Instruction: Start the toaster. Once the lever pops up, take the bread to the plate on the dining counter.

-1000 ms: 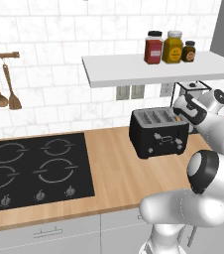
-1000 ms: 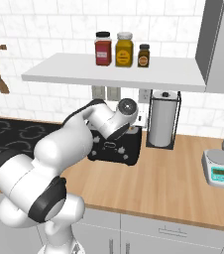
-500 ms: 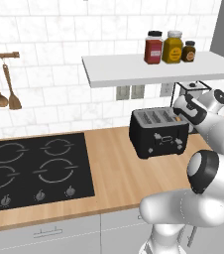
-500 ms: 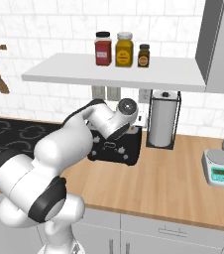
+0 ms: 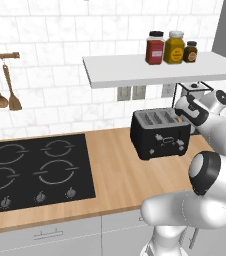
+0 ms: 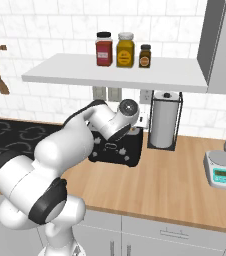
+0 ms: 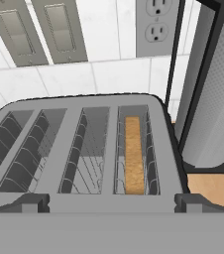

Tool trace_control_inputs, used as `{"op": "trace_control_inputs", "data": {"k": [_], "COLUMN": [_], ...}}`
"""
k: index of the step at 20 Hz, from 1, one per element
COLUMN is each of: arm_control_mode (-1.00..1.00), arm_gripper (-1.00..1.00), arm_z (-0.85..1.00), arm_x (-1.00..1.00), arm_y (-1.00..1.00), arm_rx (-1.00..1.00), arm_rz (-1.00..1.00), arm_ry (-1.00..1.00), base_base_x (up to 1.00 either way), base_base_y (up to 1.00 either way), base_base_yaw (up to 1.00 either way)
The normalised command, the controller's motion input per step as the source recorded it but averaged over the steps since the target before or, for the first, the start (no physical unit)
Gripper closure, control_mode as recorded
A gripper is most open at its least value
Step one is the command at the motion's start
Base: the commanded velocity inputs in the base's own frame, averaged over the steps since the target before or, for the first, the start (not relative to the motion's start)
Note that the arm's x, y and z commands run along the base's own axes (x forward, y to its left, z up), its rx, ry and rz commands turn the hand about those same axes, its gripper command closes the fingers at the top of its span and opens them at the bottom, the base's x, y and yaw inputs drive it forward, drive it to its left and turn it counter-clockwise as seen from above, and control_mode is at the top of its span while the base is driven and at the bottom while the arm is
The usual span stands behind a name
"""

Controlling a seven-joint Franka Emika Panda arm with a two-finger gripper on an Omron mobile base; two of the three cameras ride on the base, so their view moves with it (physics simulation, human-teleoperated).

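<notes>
- toaster (image 5: pixel 160 132) sits on the wood counter (image 5: pixel 110 170) by the tiled wall, right of the hob (image 5: pixel 35 170); paper-towel roll (image 6: pixel 163 125) just beside its far end
- bread (image 7: pixel 134 154) sits down in the slot at the right of the hand view, 4 slots in all; only its golden top edge shows; the other slots look empty
- gripper (image 7: pixel 112 201) hovers above toaster, jaws spread wide, nothing between them; both dark tips (image 7: pixel 32 201) sit low in hand view, just over the near rim of the silver top
- key relation: bread lies ahead of the jaws and off to the right tip's side, not centred between tips; its long axis runs away from the camera along the slot, so roughly across the line joining the tips
- lever: right-hand one looks down, lower than the left one; front controls (image 5: pixel 166 142) show in left base view, small
- judgement: start step looks done, bread still in the slot; next move prob. is to keep waiting above the toaster until the lever pops up, then grab the bread
- risk: tips close to the rim, could snag the slot edge
- shelf (image 6: pixel 115 70) w/ 3 jars (image 6: pixel 124 49) overhead; limits lift room
</notes>
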Motion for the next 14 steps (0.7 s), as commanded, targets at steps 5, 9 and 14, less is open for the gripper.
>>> {"op": "trace_control_inputs", "data": {"k": [5, 9, 14], "arm_control_mode": [-1.0, -1.0, -1.0], "arm_gripper": [-1.0, -1.0, -1.0], "arm_z": [0.0, 0.0, 0.0], "arm_x": [0.0, 0.0, 0.0], "arm_y": [0.0, 0.0, 0.0], "arm_rx": [0.0, 0.0, 0.0], "arm_rz": [0.0, 0.0, 0.0], "arm_ry": [0.0, 0.0, 0.0], "base_base_x": [0.0, 0.0, 0.0], "base_base_y": [0.0, 0.0, 0.0], "base_base_yaw": [0.0, 0.0, 0.0]}}
